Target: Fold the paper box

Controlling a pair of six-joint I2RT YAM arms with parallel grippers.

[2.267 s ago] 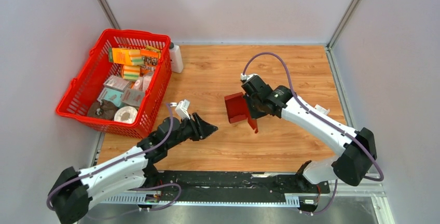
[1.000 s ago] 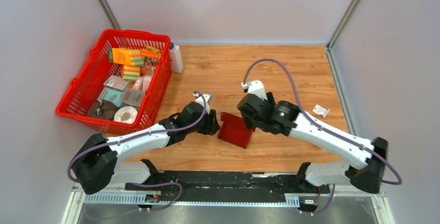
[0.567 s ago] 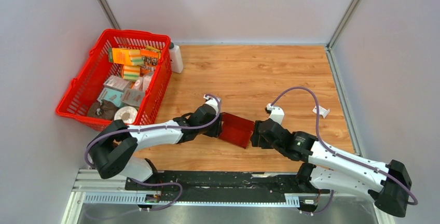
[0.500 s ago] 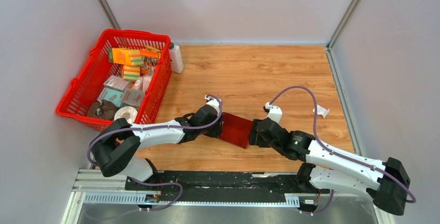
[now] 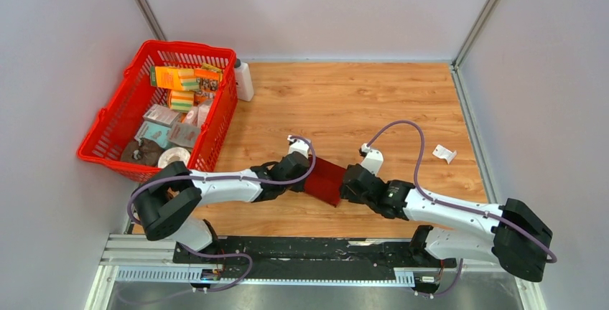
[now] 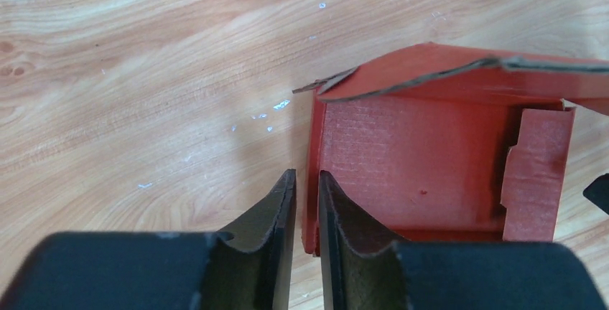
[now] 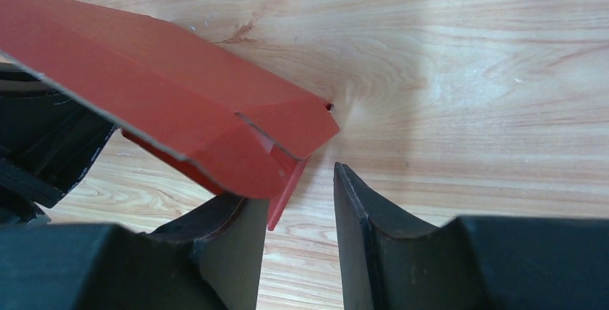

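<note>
The left claw has its two dark fingers nearly pressed together, pinching the thin upright side wall of the paper box. The right claw is spread. A small red flap of the box hangs in the gap, close to one finger and clear of the other. From above, the left claw and the right claw meet the dark red paper box from opposite sides. The box sits low on the wooden worktop, near its front edge and roughly midway between the two arms. It is only partly formed: one panel lies flat as a floor, walls rise around it, and another panel slants over the top with a raw cardboard edge showing. A tab with a notch stands at the far inner side. Well to the left, against the side wall, stands a big red mesh basket. It holds orange packages, a striped yellow and green pack, grey boxes and a white roll. A white bottle stands on the worktop, just beside the basket's far corner. A small white piece lies alone near the worktop's right edge.
</note>
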